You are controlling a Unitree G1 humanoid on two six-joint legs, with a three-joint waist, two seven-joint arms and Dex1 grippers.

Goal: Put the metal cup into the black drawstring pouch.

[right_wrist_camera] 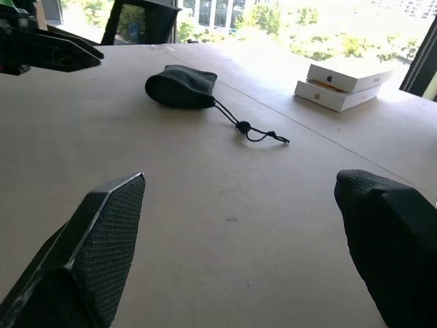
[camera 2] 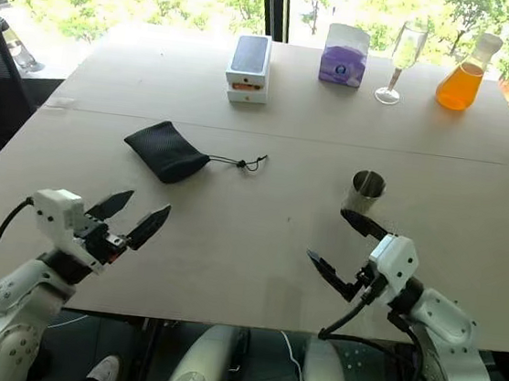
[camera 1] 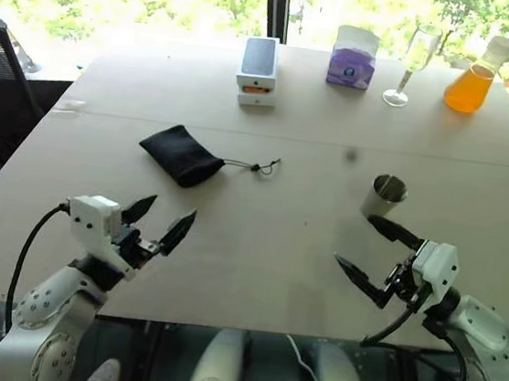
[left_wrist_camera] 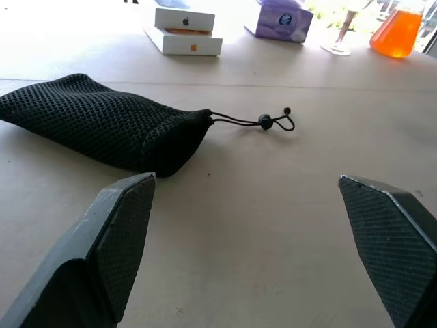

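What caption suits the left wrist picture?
Open jaws face the black drawstring pouch lying flat on the table.

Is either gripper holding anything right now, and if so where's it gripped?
Nothing held. Left gripper and right gripper are both open; metal cup and black drawstring pouch lie untouched.

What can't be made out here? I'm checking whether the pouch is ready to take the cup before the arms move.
- black drawstring pouch: whether its mouth is loose or cinched; the gathered end is too small in the eye views and bunched in the left wrist view.
- metal cup: its lower edge, hidden behind a finger of the right gripper.
- orange flask: cut off by the left wrist view's edge.
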